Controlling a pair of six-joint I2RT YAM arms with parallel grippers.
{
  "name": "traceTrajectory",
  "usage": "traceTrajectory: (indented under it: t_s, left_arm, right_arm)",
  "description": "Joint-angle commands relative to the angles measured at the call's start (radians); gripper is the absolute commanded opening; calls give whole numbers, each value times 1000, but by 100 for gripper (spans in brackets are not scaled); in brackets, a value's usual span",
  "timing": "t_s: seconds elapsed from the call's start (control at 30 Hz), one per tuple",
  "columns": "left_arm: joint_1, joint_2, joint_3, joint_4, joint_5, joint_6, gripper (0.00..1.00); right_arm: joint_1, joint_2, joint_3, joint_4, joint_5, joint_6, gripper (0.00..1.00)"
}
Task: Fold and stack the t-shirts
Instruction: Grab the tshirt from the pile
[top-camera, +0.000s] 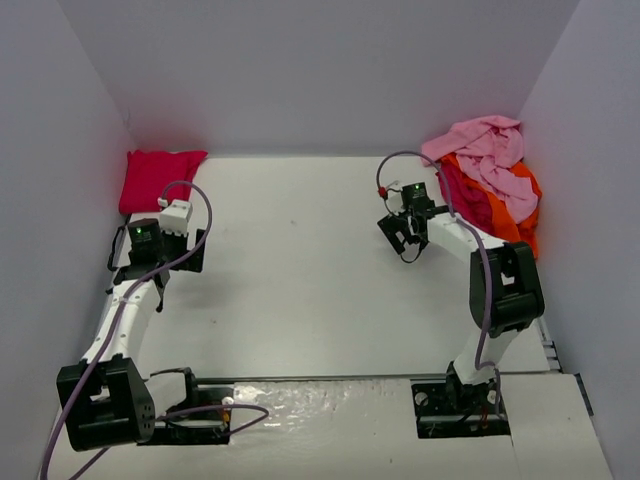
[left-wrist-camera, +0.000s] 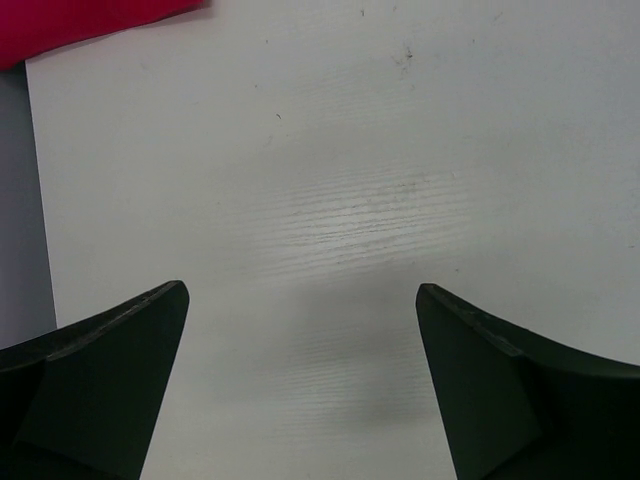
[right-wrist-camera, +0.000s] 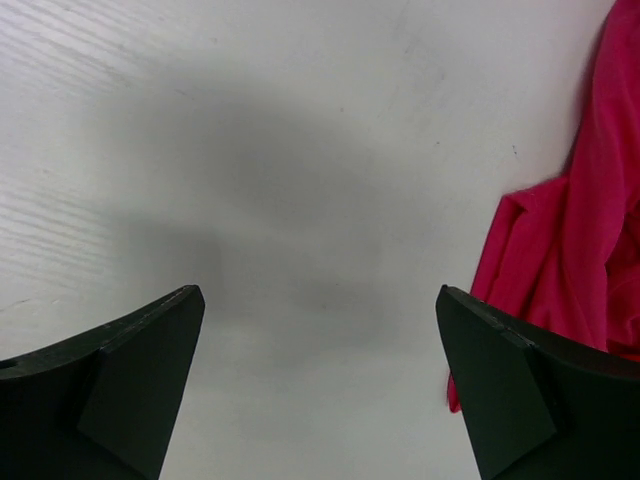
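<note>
Over at the table's (top-camera: 300, 280) far-left corner sits the red t-shirt (top-camera: 160, 178), folded into a neat square. The left wrist camera catches only a sliver of it, cut off at the top edge. From above, the left gripper's (left-wrist-camera: 300, 290) fingers are hard to pick out beneath the wrist and cable. Its own camera settles it: jaws spread wide, nothing between them, only bare table below, and the gripper sits near that folded shirt but apart from it.

Across the table, the right gripper (right-wrist-camera: 320, 292) is spread just as wide and holds nothing. At the table's far-right corner is the unfolded heap. The light pink t-shirt (top-camera: 490, 155) is draped on top, and the bright orange t-shirt (top-camera: 525, 215) and the dark crimson t-shirt (top-camera: 468, 203) are partly buried, with broad parts of them showing. A crumpled crimson fold lies just beside the gripper's right finger (right-wrist-camera: 510, 400), the rest running out of frame. Whether they touch is unclear.
</note>
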Motion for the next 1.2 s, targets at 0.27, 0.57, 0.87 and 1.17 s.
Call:
traceTrajectory:
  t_s: [0.27,0.57,0.87,1.17]
  left_arm:
    - [1,-29,-21,85,-10,35,97]
    - [1,-37,-14,82,-2,49,97]
    - [1,-15,23,55,8,82,97]
    - [1,26,23,58,-4,108,97]
  right_arm:
    - [-13,90,196,23,218,-64,100]
    - [-89,462,895,-17,544,-186,100]
    - [-216,738,1236,-21,641,-190,100]
    - [-327,857,1317,37,677,-172,100]
